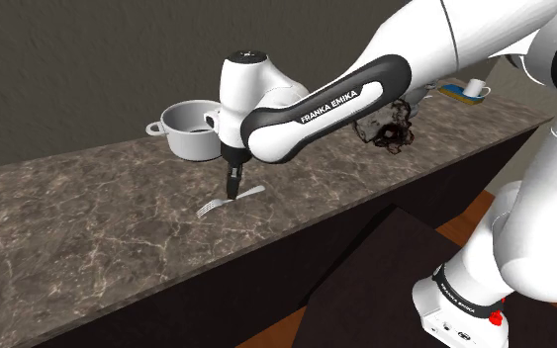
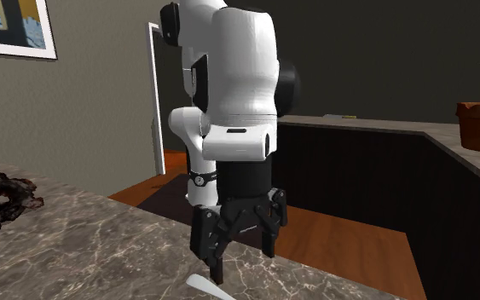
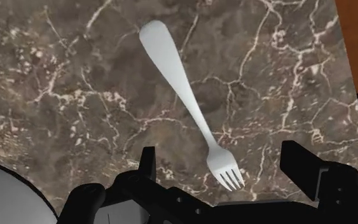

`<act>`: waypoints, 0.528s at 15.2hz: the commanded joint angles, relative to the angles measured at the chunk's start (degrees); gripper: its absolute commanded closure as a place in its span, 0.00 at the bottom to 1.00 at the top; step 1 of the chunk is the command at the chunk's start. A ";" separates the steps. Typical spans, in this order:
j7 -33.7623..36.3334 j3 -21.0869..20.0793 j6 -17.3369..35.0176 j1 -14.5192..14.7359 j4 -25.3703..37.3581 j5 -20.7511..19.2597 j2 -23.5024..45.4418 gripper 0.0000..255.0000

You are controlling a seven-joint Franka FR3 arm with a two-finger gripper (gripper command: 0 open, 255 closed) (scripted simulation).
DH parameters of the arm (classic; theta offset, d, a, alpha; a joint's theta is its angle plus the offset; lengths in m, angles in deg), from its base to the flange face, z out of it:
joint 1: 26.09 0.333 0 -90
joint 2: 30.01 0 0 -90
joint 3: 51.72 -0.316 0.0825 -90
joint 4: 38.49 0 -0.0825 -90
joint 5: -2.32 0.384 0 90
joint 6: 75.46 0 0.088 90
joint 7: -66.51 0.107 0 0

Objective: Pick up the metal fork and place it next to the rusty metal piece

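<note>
Fork: A pale, smooth fork [image 3: 190, 102] was laid flat on the brown stone counter [image 3: 56, 95].
Pincer: The gripper [image 3: 222, 159] was set just over the fork's tine end. Its fingers were spread wide, one on each side, and nothing was held.
Feel: The fork was judged to be light, stiff and hard to break.
Slip: It was judged to be slippery, so it could be spun or dropped if pinched badly.
Best hold: The thin neck behind the tines was judged best, squeezed across its narrow sides, with the fingers brought right down to the counter.
Wrist view: The whole fork and the gaps beside it were shown.
Shoulder view: The rusty piece [image 1: 390, 127] was shown far off on the shoulder view's right, well apart from the fork. A grey pot [image 1: 192, 129] was shown by the far wall.
Second exterior view: The fingertips were shown low, close to the counter.
</note>
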 commanded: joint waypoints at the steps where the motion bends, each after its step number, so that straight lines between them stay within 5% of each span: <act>1: -0.40 -0.46 1.14 1.17 2.14 -2.19 3.63 0.00; 8: 0.21 0.00 4.56 2.30 3.38 -4.73 8.61 0.00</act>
